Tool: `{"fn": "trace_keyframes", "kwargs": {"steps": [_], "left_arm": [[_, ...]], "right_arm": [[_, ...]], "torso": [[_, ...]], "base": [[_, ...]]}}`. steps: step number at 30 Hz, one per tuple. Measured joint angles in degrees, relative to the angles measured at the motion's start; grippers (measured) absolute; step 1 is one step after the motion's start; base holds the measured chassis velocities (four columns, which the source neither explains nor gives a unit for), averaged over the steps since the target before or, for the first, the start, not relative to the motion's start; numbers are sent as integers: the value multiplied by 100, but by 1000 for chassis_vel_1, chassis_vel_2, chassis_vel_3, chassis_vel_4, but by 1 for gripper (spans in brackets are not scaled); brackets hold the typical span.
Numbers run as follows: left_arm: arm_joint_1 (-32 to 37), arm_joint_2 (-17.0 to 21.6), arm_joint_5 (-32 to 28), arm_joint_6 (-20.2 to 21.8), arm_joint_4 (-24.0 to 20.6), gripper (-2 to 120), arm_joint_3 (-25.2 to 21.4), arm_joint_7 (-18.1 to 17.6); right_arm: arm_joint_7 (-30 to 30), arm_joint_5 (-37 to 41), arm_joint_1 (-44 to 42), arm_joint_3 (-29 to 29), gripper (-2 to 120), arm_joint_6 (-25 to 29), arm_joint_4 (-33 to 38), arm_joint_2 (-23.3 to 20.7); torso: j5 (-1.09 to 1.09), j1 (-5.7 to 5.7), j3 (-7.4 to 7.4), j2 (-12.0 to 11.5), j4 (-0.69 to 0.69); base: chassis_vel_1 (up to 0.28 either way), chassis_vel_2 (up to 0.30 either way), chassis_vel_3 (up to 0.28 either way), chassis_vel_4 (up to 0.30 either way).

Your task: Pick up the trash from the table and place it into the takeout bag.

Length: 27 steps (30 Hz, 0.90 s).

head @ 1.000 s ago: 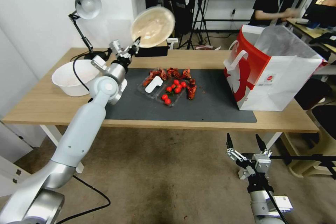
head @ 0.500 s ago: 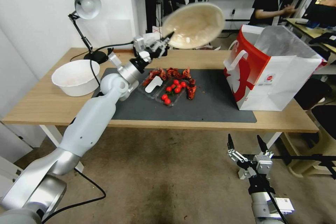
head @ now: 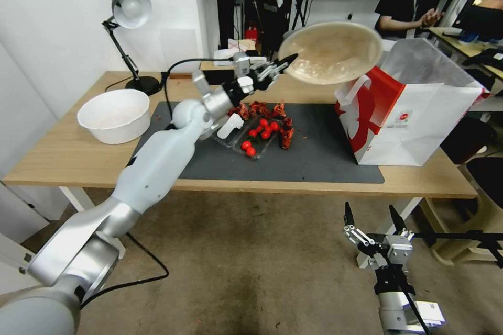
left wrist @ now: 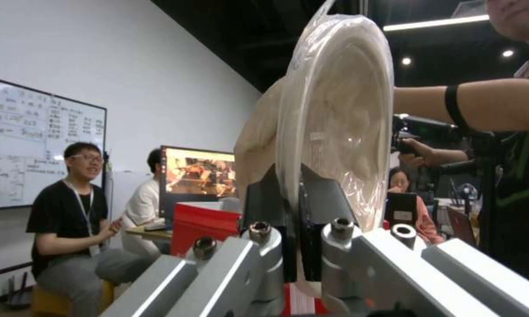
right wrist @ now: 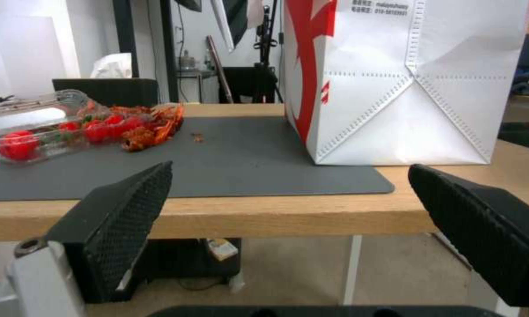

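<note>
My left gripper (head: 285,59) is clamped on the rim of the round, shallow beige bowl (head: 335,51), holding it high in the air above the far side of the long light-wood table (head: 63,159), just beside the open top of the big boxy white takeout bag with red side panels (head: 414,115). The bowl is tilted, its pale, streaky inside turned toward my head camera; from my left wrist its rim runs edge-on between my dark fingers (left wrist: 329,200), and a thin clear film (left wrist: 329,110) wraps it. The bag stands upright on the right end of the dark grey mat (head: 314,159). A clear plastic tray of red tomatoes (head: 251,138) lies mid-mat, and a large white bowl (head: 113,115) sits at the left. My right gripper (head: 371,217) hangs low before the table edge, fingers (right wrist: 126,215) spread wide and holding nothing.
</note>
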Motion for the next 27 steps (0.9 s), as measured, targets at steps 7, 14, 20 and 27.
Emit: {"fn": "trace_keyframes", "kwargs": {"steps": [7, 14, 20, 27], "left_arm": [[-682, -471, 2, 10, 451, 0, 320, -339], [-1047, -818, 142, -62, 620, 0, 634, -979], [-1247, -1024, 629, -192, 844, 0, 990, -1191], [-1436, -1218, 1295, -273, 1010, 0, 1290, -1388]], "right_arm": [[-1, -30, -18, 10, 100, 18, 3, 81], [-3, -54, -13, 11, 100, 22, 18, 126], [1, -53, 4, 37, 100, 19, 52, 148], [9, -23, -14, 82, 100, 35, 36, 142]], "torso": [[1, 0, -1, 0, 1], [1, 0, 0, 0, 0], [1, 0, 0, 0, 0], [0, 0, -1, 0, 0]], "base": [[0, 0, 0, 0], [0, 0, 0, 0], [0, 0, 0, 0], [0, 0, 0, 0]]}}
